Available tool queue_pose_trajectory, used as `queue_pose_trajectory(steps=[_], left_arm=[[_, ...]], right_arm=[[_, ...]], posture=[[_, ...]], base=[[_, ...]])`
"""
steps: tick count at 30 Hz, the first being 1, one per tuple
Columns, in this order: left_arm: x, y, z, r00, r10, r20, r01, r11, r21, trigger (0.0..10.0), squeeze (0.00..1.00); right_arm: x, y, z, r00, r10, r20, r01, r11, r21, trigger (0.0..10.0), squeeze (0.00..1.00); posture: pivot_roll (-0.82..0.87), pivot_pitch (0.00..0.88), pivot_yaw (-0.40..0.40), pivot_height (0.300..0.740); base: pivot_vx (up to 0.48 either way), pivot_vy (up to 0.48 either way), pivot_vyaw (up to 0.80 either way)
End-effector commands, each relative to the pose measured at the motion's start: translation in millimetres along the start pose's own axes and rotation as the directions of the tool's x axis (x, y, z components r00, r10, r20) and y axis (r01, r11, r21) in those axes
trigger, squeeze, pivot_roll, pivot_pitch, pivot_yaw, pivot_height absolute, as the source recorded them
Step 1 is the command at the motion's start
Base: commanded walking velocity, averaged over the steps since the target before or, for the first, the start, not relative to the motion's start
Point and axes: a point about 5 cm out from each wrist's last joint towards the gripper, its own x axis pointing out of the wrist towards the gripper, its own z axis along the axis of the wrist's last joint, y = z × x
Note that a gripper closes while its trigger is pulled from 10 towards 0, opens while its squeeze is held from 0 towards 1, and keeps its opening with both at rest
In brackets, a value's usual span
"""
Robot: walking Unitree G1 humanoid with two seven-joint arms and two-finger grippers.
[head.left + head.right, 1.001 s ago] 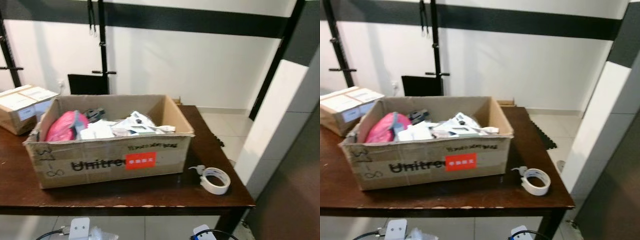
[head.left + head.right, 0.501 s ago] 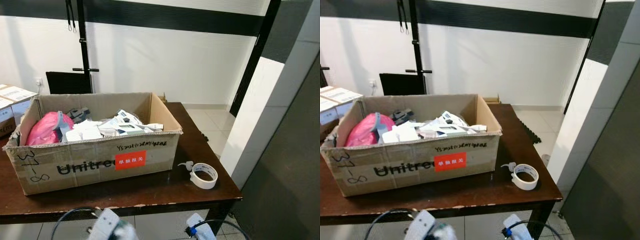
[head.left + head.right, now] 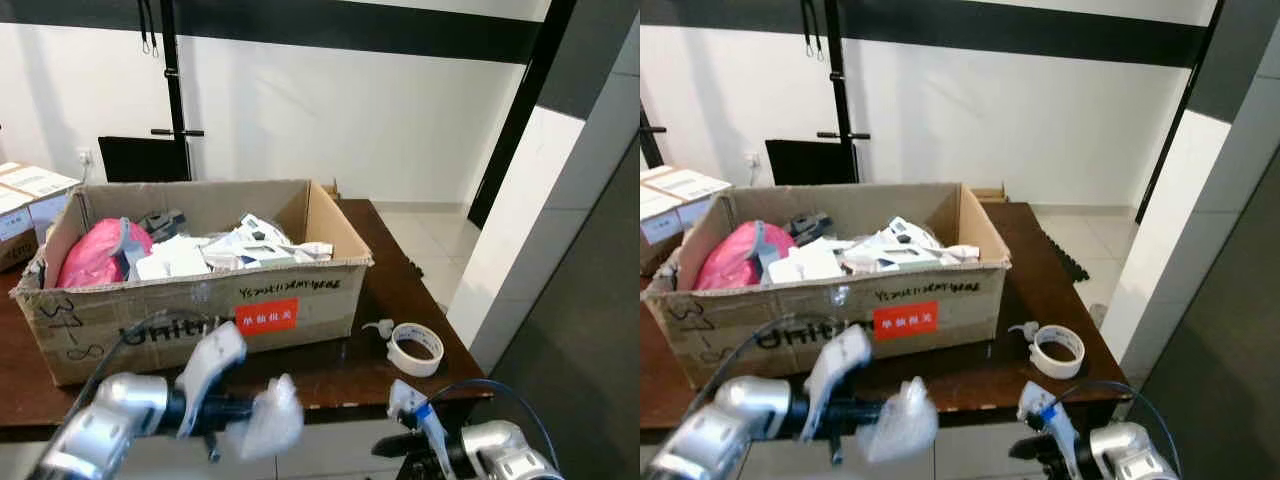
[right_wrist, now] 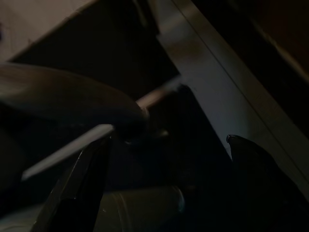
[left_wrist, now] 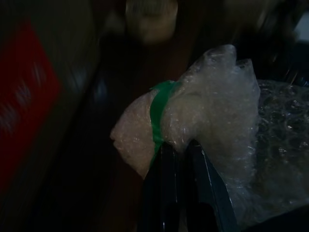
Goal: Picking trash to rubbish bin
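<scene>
Both arms have come up into sight since a moment ago. The left gripper (image 5: 181, 154) is clenched on a wad of bubble wrap (image 3: 272, 418) — held above the height of the table top, in front of the cardboard box (image 3: 200, 300). The right gripper's (image 4: 159, 159) fingers stand spread apart, holding nothing.
</scene>
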Motion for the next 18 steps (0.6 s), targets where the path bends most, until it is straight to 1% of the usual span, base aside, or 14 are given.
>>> queue_pose_trajectory(steps=[1,4,5,7,9,11,12,13,14,15,16,18], left_arm=[[-2.2,-3.2,18.7,0.998,-0.034,0.053,0.032,0.999,0.028,10.0,0.0],[-0.5,-7.0,41.9,0.986,-0.068,0.151,0.056,0.995,0.078,10.0,0.0],[-0.5,-7.0,41.9,0.986,-0.068,0.151,0.056,0.995,0.078,10.0,0.0],[-0.4,-14.1,63.1,0.968,-0.111,0.227,0.088,0.99,0.11,10.0,0.0],[-0.1,-21.6,90.5,0.93,-0.175,0.322,0.127,0.978,0.165,10.0,0.0],[-0.6,-26.4,111.7,0.896,-0.22,0.386,0.147,0.967,0.21,10.0,0.0],[-0.6,-26.4,111.7,0.896,-0.22,0.386,0.147,0.967,0.21,10.0,0.0],[-1.3,-28.0,117.7,0.888,-0.23,0.398,0.152,0.964,0.219,10.0,0.0],[-2.8,-27.9,127.7,0.872,-0.237,0.428,0.14,0.959,0.247,10.0,0.0],[-2.8,-27.9,127.7,0.872,-0.237,0.428,0.14,0.959,0.247,10.0,0.0],[-4.5,-28.2,134.3,0.861,-0.241,0.447,0.131,0.956,0.261,10.0,0.0],[-15.2,-14.8,171.6,0.786,-0.187,0.589,-0.001,0.952,0.305,10.0,0.0]], right_arm=[[-9.1,-0.1,8.1,0.999,0.023,0.038,-0.023,1.0,0.005,10.0,0.0],[-14.2,1.1,22.1,0.995,0.059,0.084,-0.059,0.998,-0.002,10.0,0.0],[-14.2,1.1,22.1,0.995,0.059,0.084,-0.059,0.998,-0.002,10.0,0.0],[-19.1,2.2,36.1,0.987,0.081,0.139,-0.08,0.997,-0.014,10.0,0.0],[-25.0,2.3,54.7,0.973,0.096,0.21,-0.088,0.995,-0.043,10.0,0.0],[-30.5,3.5,69.2,0.961,0.106,0.257,-0.089,0.993,-0.076,10.0,0.0],[-30.5,3.5,69.2,0.961,0.106,0.257,-0.089,0.993,-0.076,10.0,0.0],[-32.6,4.6,73.3,0.957,0.111,0.269,-0.091,0.992,-0.087,10.0,0.0],[-35.9,5.3,81.6,0.946,0.118,0.303,-0.093,0.991,-0.099,10.0,0.0],[-35.9,5.3,81.6,0.946,0.118,0.303,-0.093,0.991,-0.099,10.0,0.0],[-38.3,6.6,87.2,0.937,0.125,0.326,-0.096,0.99,-0.103,10.0,0.0],[-53.0,7.6,120.1,0.884,0.133,0.448,-0.068,0.985,-0.159,10.0,0.0]], posture=[[0.07,0.0,-0.077,0.74],[0.07,0.0,-0.077,0.74],[0.07,0.0,-0.077,0.74],[0.07,0.0,-0.076,0.74],[0.07,0.0,-0.077,0.74],[0.08,0.0,-0.079,0.74],[0.08,0.0,-0.079,0.74],[0.08,0.0,-0.079,0.74],[0.08,0.0,-0.08,0.74],[0.08,0.0,-0.08,0.74],[0.08,0.0,-0.081,0.74],[0.08,0.0,-0.081,0.74]], base=[[0.0,0.0,0.0],[0.0,0.0,0.0],[0.0,0.0,0.0],[0.0,0.0,0.0],[0.0,0.0,0.0],[0.0,0.0,0.0],[0.0,0.0,0.0],[0.0,0.0,0.0],[0.0,0.0,0.0],[0.0,0.0,0.0],[0.0,0.0,0.0],[0.0,0.0,0.0]])
